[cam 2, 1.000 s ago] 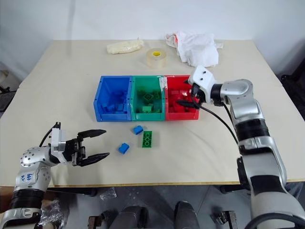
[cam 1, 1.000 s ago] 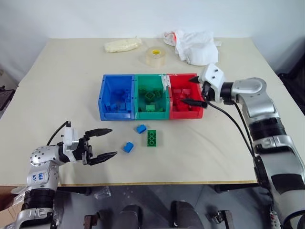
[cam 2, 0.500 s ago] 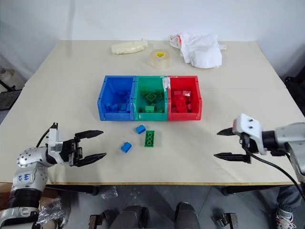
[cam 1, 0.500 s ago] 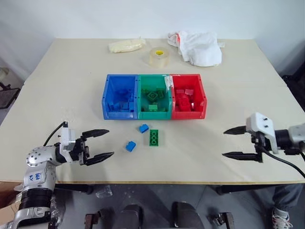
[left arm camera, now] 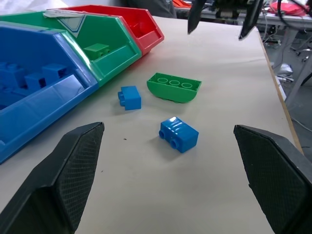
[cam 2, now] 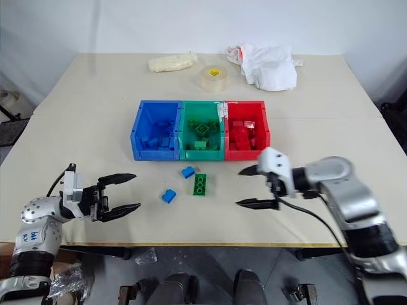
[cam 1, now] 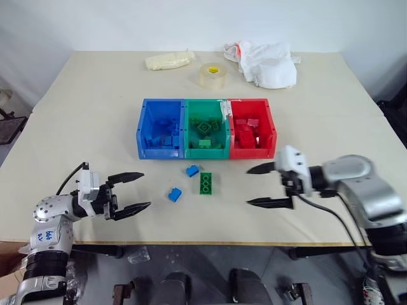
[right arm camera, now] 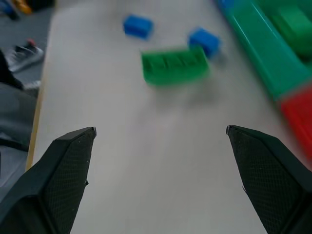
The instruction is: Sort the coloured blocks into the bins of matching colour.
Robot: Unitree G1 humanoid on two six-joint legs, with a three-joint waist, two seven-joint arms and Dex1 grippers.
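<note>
Right pincer (cam 1: 262, 185): black fingers spread wide, empty, hovering low over the beige counter (cam 1: 331, 127). A second ago it was up at the red plastic bin (cam 1: 253, 135); half a second ago out near the counter's right edge; now it sits in front of the red bin, pointing toward the loose bricks.

Just off its fingertips lies the oblong green studded brick (cam 1: 205, 183), then the small blue square brick (cam 1: 191, 170) near the green bin (cam 1: 205, 134), then a second blue brick (cam 1: 173, 194).

Left pincer (cam 1: 131, 191): fingers apart, empty, unmoved, the second blue brick nearest to it. Blue bin (cam 1: 160, 136) beyond. All three bricks unchanged on the counter; bins hold sorted bricks.
</note>
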